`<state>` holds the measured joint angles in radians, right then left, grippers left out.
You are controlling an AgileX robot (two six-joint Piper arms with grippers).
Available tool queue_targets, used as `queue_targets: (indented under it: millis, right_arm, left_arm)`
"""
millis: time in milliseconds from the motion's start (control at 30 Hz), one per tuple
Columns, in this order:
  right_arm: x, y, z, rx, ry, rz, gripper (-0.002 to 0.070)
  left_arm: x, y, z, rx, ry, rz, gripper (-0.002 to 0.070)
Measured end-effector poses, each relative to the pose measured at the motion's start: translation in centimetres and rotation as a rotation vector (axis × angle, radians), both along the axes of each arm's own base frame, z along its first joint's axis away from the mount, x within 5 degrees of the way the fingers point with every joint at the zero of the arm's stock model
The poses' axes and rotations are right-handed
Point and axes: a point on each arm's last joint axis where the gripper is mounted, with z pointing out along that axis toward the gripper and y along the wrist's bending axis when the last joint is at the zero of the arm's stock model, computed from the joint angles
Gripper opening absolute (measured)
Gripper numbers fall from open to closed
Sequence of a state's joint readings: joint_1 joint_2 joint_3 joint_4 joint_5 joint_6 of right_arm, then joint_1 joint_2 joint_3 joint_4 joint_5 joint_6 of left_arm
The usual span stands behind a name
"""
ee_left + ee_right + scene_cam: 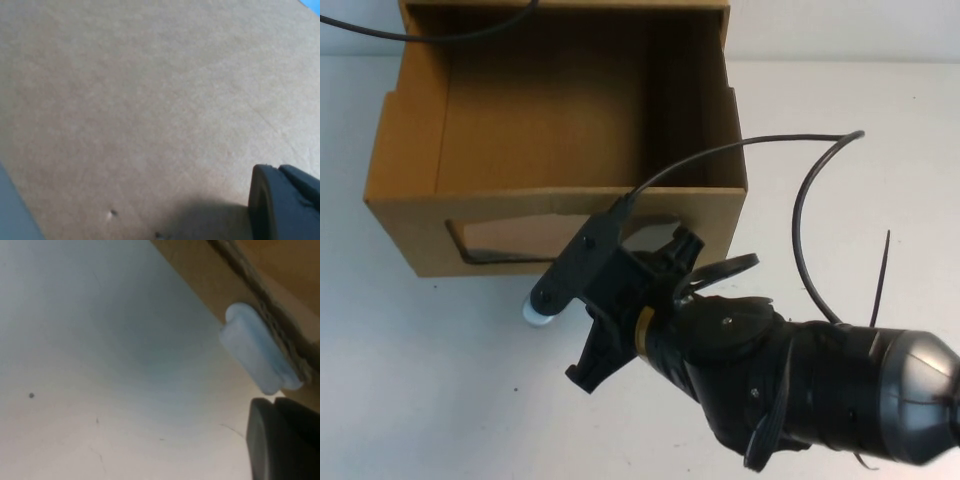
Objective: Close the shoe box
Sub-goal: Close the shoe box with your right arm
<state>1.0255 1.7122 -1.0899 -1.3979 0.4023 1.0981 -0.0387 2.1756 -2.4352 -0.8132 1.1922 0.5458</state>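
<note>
The shoe box [415,235] is brown cardboard and stands open at the table's far left, its drawer pulled toward me and bare inside. Its front has a clear window [505,238] with a white pull tab [533,312] below it. My right gripper [552,292] is at the front panel, tips beside the tab, holding nothing. In the right wrist view the tab [260,357] sits just past the gripper [280,407], whose fingers look shut. My left gripper [280,175] is out of the high view; in the left wrist view it is close against plain cardboard [150,100], shut and empty.
The white table [420,400] stretches in front of and to the right of the box. My right arm's black cables [800,220] loop above the table to the box's right. Another cable [470,35] crosses the box's back edge.
</note>
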Motion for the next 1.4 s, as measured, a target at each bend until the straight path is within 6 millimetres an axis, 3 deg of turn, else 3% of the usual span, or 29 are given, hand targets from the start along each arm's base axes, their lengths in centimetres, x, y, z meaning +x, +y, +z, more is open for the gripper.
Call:
queue_targets:
  millis: [233, 500, 733, 1400]
  right_arm:
    - [0.6, 0.5, 0.3, 0.001, -0.023, -0.005, -0.0011]
    - [2.9, 0.6, 0.7, 0.018, -0.042, -0.055, -0.0011]
    - [4.5, 0.7, 2.4, 0.052, -0.092, -0.062, -0.0011]
    - [11.6, 1.2, 3.8, 0.129, -0.167, -0.07, -0.0011]
  left_arm:
    - [-0.1, 0.0, 0.0, 0.002, 0.005, -0.009, -0.0005]
    - [-0.1, -0.1, 0.0, -0.003, 0.014, -0.009, -0.0005]
    - [-0.1, -0.1, -0.1, -0.008, 0.022, -0.005, -0.0005]
    - [-0.2, -0.1, 0.0, -0.018, 0.031, -0.004, -0.0005]
